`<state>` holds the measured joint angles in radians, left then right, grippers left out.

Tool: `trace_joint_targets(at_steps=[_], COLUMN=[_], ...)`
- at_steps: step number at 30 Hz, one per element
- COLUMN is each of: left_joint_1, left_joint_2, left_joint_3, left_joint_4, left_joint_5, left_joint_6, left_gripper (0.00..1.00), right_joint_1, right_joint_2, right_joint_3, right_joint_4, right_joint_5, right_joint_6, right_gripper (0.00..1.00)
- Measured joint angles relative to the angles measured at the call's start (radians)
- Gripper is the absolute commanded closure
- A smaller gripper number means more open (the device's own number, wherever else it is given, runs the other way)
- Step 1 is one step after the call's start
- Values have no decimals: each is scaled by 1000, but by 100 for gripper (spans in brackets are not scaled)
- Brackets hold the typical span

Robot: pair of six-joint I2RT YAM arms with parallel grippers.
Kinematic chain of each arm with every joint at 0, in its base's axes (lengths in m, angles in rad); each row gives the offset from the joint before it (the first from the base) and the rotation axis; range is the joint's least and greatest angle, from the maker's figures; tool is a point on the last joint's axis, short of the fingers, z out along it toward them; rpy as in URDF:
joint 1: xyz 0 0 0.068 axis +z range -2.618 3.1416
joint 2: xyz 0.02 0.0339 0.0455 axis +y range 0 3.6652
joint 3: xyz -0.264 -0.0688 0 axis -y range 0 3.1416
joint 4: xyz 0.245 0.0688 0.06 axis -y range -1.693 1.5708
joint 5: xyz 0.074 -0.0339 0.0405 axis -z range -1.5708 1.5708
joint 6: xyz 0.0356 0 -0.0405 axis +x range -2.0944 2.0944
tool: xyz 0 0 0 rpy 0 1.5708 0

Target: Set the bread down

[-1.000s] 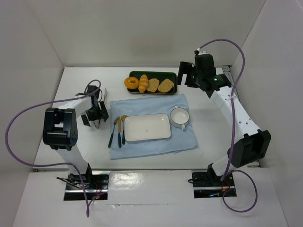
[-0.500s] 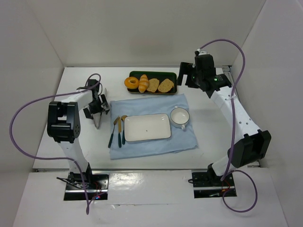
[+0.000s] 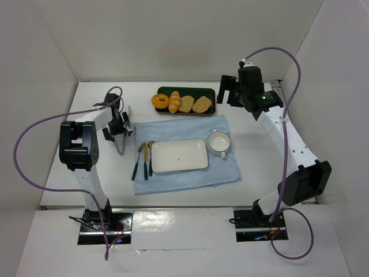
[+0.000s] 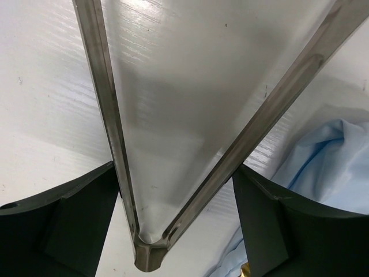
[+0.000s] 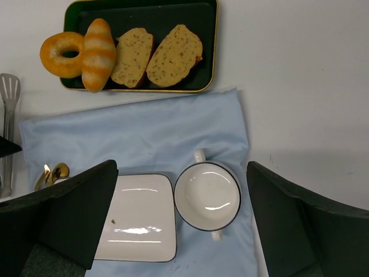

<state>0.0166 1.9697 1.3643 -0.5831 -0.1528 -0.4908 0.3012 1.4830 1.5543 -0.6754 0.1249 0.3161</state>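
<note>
The bread [image 3: 174, 101] is a small golden ridged roll lying on the dark green tray [image 3: 190, 89] at the back, between an orange doughnut [image 3: 161, 101] and two tan slices [image 3: 194, 104]. It also shows in the right wrist view [image 5: 98, 55]. My right gripper [image 3: 228, 94] is open and empty, raised to the right of the tray; its view [image 5: 181, 184] looks down on the bowl. My left gripper [image 3: 119, 134] is open low over the table, its fingers on either side of metal tongs [image 4: 109, 115] near their hinge.
A blue cloth [image 3: 184, 130] holds a white rectangular plate [image 3: 179, 156], a white two-handled bowl [image 3: 219, 142] and gold-and-teal cutlery [image 3: 143, 160]. The tongs [image 3: 120, 145] lie on the table left of the cloth. White walls enclose the table on three sides.
My left arm has moved back and slightly right, bringing its gripper over the tongs. The right arm has barely moved. The bread has stayed on the tray.
</note>
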Motion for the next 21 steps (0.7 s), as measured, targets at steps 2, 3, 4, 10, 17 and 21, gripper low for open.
trace_joint_targets(at_steps=[2,3,4,10,17,21], left_joint_1=[3,5,8,24,50,52], left_joint_2=[1,1,1,1,-26,-47], left_joint_3=[0,0,0,-1,-27,-30], left_joint_4=[0,0,0,-5,19,21], left_joint_5=[6,11,16,29,85,163], left_joint_6=[14,18,19,37,47,45], left_gripper=[11,12,12,29,39,38], right_joint_1=[-3,-4,-4,-5,-5,-5], right_joint_2=[-1,-1,-1,-5,-21,-24], right_joint_3=[0,0,0,0,-1,-2], right_joint_4=[0,-1,-2,-3,-6,-6], right_joint_5=[3,4,4,13,19,19], right_joint_6=[0,0,0,0,0,2], right_gripper=[0,0,0,0,0,0])
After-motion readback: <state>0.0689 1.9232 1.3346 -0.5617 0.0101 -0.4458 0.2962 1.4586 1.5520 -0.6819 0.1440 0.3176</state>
